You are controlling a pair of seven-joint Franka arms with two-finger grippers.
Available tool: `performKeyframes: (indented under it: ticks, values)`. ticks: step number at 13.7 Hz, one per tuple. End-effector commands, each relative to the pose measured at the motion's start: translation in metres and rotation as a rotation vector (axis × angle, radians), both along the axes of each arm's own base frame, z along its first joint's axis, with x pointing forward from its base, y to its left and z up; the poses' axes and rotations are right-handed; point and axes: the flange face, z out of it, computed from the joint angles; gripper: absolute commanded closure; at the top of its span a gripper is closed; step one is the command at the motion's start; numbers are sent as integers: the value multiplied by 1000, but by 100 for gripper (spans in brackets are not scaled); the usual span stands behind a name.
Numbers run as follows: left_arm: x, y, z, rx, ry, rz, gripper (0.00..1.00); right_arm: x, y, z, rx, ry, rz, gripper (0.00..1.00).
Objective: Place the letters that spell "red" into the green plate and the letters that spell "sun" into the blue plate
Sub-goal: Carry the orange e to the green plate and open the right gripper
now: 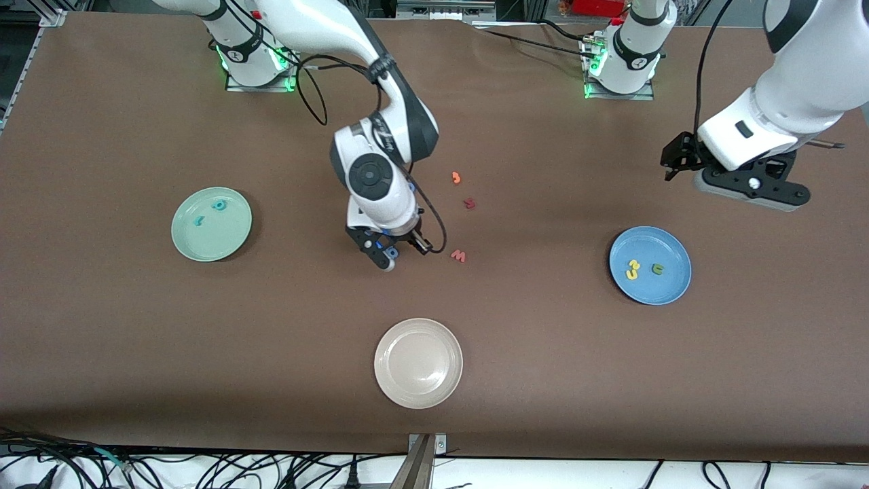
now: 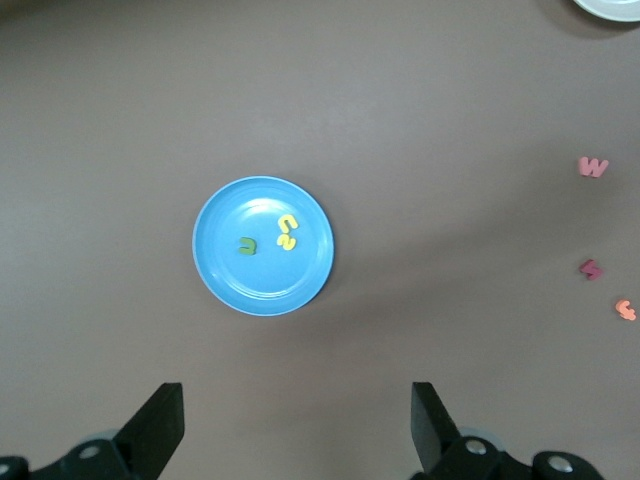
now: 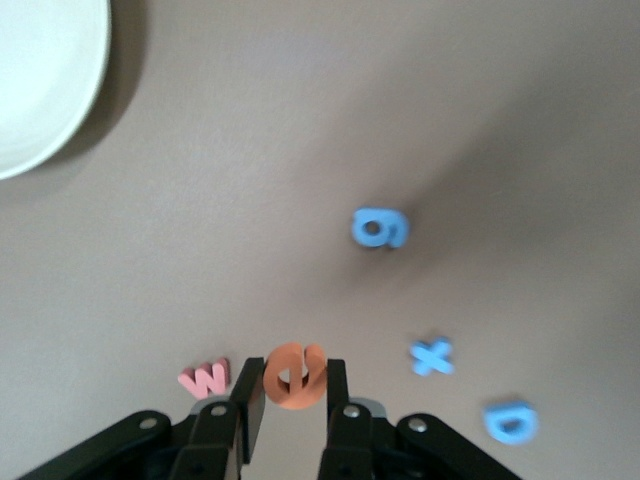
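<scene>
Orange "e" [image 3: 293,376] pinched between right gripper [image 3: 290,395] fingers, just beside red "w" [image 3: 205,379], over table [image 1: 136,339] between green plate [image 1: 211,224] and blue plate [image 1: 650,265]. Left gripper [image 2: 297,425] waits near blue plate, jaws wide, holding nothing.

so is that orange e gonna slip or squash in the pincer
Probably squashes a little: the orange e looks like thick soft foam. Likely very light, so slipping seems unlikely while the right pincer grips its sides. Flat-faced, so it shouldn't roll once dropped.
</scene>
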Motion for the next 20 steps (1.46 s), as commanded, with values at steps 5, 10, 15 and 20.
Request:
performKeyframes:
  ticks: [5,10,15,20]
  values:
    - [-14,20,18,-87,-6,30,0,33,-151,89,12,180,198,87]
    - [-15,26,12,-70,39,45,0,43,-279,76,27,246,378,87]
    - [-8,37,4,-43,53,62,0,30,-376,29,49,228,495,87]
    - [-13,34,9,-39,66,52,0,6,-437,-38,6,151,560,87]
